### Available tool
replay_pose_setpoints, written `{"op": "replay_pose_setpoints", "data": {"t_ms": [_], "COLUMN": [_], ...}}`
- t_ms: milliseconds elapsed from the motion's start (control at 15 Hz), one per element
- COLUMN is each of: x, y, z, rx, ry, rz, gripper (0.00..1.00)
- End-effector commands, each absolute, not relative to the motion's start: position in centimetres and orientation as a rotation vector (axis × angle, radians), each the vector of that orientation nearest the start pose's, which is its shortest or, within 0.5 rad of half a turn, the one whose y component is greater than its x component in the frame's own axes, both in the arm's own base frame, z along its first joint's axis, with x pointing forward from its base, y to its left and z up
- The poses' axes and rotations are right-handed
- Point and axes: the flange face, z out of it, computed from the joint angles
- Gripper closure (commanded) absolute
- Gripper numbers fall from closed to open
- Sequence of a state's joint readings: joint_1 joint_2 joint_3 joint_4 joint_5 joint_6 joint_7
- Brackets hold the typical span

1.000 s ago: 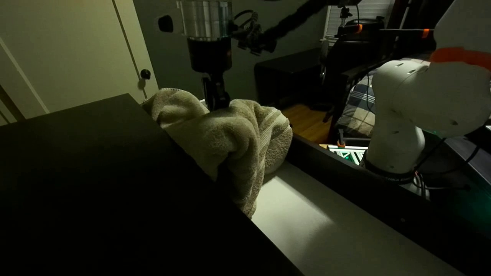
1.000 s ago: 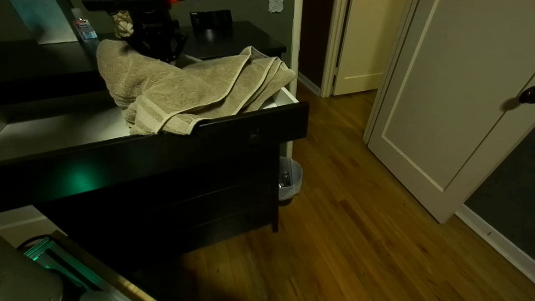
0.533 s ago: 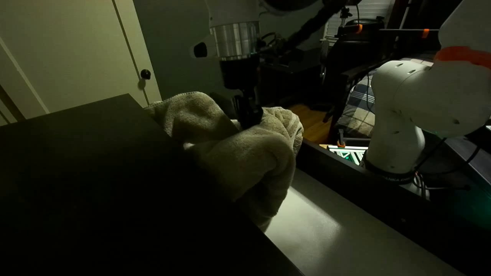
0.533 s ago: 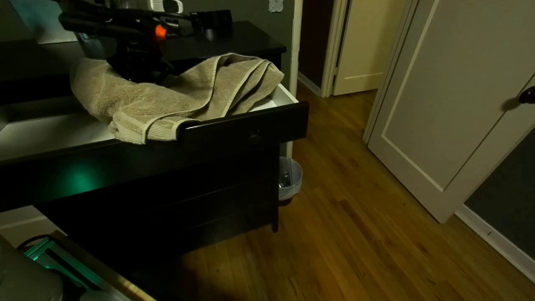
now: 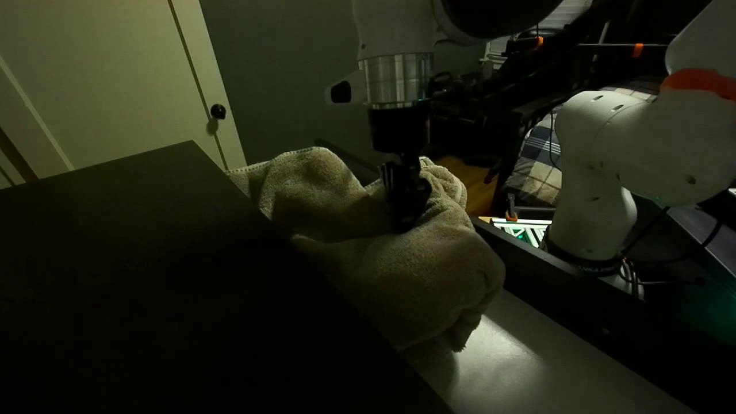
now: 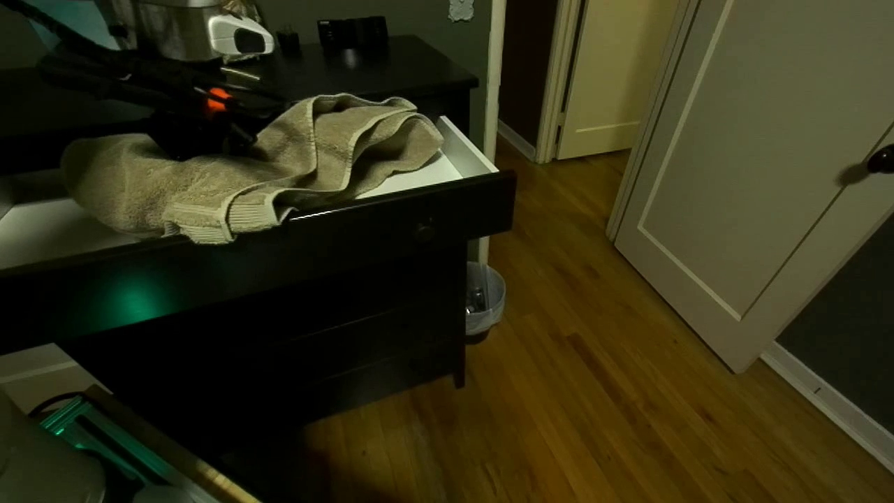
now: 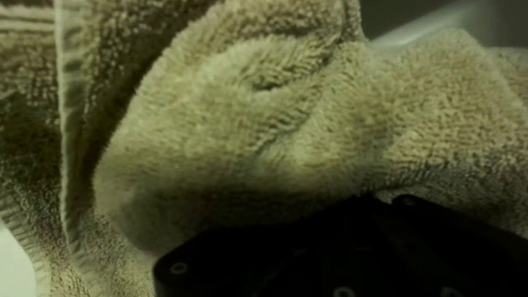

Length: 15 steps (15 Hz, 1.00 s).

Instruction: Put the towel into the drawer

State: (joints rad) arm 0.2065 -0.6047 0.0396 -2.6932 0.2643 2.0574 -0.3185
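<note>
The beige towel [image 6: 279,171] lies bunched in and above the pulled-out drawer [image 6: 468,152], with folds that stand higher than the rim; in an exterior view its ribbed hem [image 6: 223,222] comes up to the front edge and seems to lap over it. I judge it a light thing for its bulk, thick and very soft, with a rough pile that should not slip easily. Nothing in it can break, but it does not keep a shape, so when one part is pressed down, another part may swell up. A good place to take hold is, I think, a raised fold near the middle, and afterwards the hem, which probably must be tucked inside. The gripper [image 7: 383,199] goes down into the cloth in both exterior views, and its tips are sunk among the folds. In the wrist view the two fingers [image 7: 255,255] come close together, with only a narrow gap at the ends, and the cloth is creased toward this place. So it appears to have a pinch of towel between them, although the pinched part itself is hidden.
</note>
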Motion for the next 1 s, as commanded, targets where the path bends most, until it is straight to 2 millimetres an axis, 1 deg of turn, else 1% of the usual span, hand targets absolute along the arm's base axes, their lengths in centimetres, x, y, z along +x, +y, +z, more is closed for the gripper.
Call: {"op": "replay_pose_setpoints", "data": {"t_ms": [0,200,267,333,400,467,533,667,733,867,933], "x": [30.4,31.4,31.9,32.6,33.2,33.8,34.5,35.8,36.4,37.1,37.3], "y": [10.4,10.6,10.7,10.8,10.8,10.9,10.8,10.1,9.4,7.6,6.8], "z": [38.7,40.6,41.6,42.9,44.1,45.4,46.8,49.2,50.0,51.1,51.4], "rx": [-2.881,-2.916,-2.932,-2.948,-2.965,-2.982,-3.007,-3.060,-3.085,-3.130,-3.147], "ry": [-0.570,-0.540,-0.532,-0.530,-0.521,-0.519,-0.519,-0.485,-0.463,-0.377,-0.343], "rz": [0.051,-0.065,-0.117,-0.197,-0.251,-0.321,-0.386,-0.487,-0.521,-0.522,-0.518], "gripper": [1.00,1.00,1.00,0.97,0.72,0.72,0.69,0.54,0.45,0.32,0.23]}}
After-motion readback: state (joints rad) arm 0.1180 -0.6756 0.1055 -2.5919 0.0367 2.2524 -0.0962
